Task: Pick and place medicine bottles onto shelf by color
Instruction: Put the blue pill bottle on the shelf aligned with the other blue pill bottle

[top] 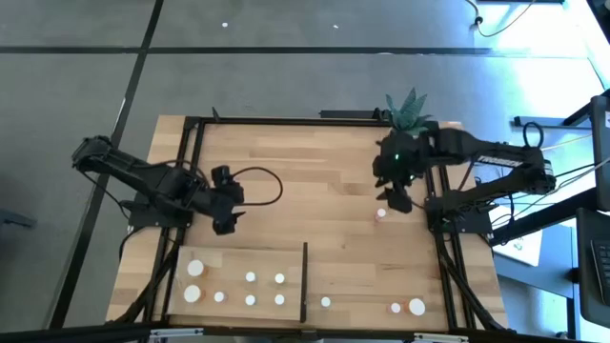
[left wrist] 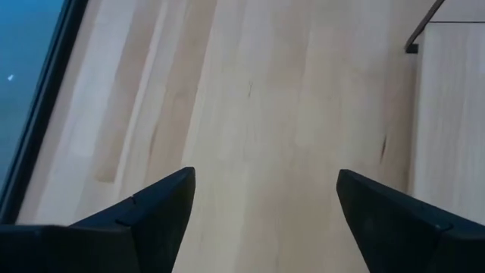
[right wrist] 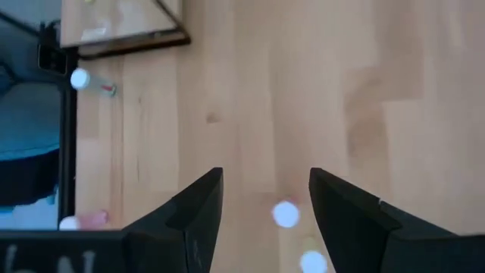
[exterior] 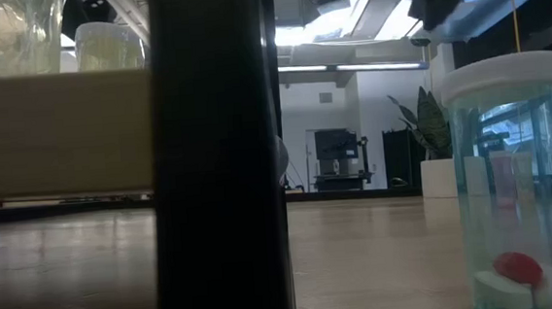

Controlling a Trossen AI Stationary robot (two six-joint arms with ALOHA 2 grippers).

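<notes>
The shelf (top: 238,284), a pale panel with a black upright strip (top: 304,282), lies at the table's near left and bears several white-capped bottles (top: 194,270). A small pink bottle (top: 381,215) stands on the table at centre right. My right gripper (top: 396,197) hovers part open well above it. In the right wrist view its white cap (right wrist: 286,214) shows between and below the part open fingers, with a second cap (right wrist: 312,262) close by. Three more bottles (top: 416,306) stand near the front edge, right of the shelf. My left gripper (top: 227,215) is open and empty over bare table, beyond the shelf.
A potted spiky green plant (top: 410,110) stands at the far right corner behind my right arm. Black rails (top: 286,121) frame the tabletop. In the low view a large green-tinted bottle (exterior: 512,187) stands close at the right, and the shelf's black strip (exterior: 218,159) fills the middle.
</notes>
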